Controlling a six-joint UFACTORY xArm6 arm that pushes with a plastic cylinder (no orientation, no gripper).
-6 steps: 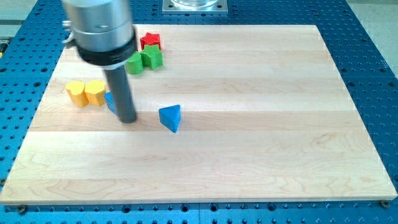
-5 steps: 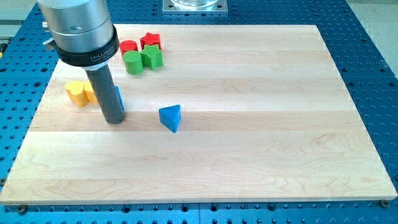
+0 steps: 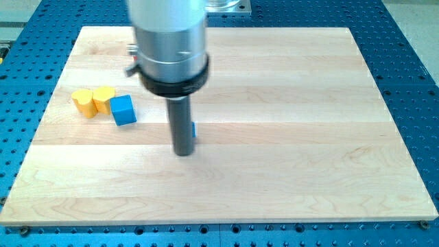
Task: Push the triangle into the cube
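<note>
The blue cube (image 3: pixel 123 110) sits on the wooden board (image 3: pixel 274 158) at the view's left, next to two yellow blocks (image 3: pixel 93 100). The blue triangle (image 3: pixel 194 130) is almost wholly hidden behind my rod; only a thin blue sliver shows at the rod's right side. My tip (image 3: pixel 182 152) rests on the board in front of the triangle, to the right of the cube and a little lower in the view.
The two yellow blocks touch each other and the right one touches the cube. The arm's grey body (image 3: pixel 169 41) covers the board's upper left middle, hiding the red and green blocks seen earlier. A blue perforated table (image 3: pixel 411 82) surrounds the board.
My rod has moved from beside the cube rightward to in front of the blue triangle. The cube is now uncovered. The red and green blocks are now hidden behind the arm.
</note>
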